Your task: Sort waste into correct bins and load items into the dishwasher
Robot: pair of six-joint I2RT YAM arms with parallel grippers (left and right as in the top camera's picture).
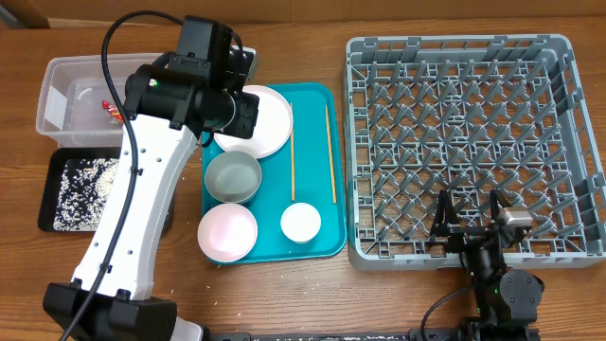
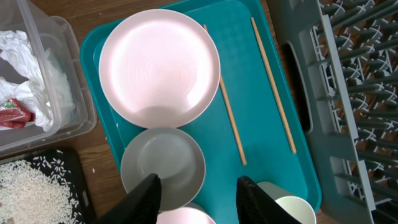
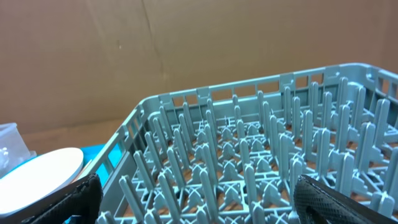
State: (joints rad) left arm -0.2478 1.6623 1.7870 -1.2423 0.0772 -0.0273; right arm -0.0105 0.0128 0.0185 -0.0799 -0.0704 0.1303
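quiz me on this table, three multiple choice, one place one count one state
1. Where is the rice?
A. black tray
B. clear tub
C. rack

2. How many chopsticks lie on the teal tray?
A. one
B. two
C. four

3. The right gripper is:
A. open
B. shut on a chopstick
C. shut on the cup

Answers:
1 A, the white grains are spread over the black tray's floor.
2 B, two thin sticks lie apart on the teal tray.
3 A, its fingers stand wide apart with nothing held.
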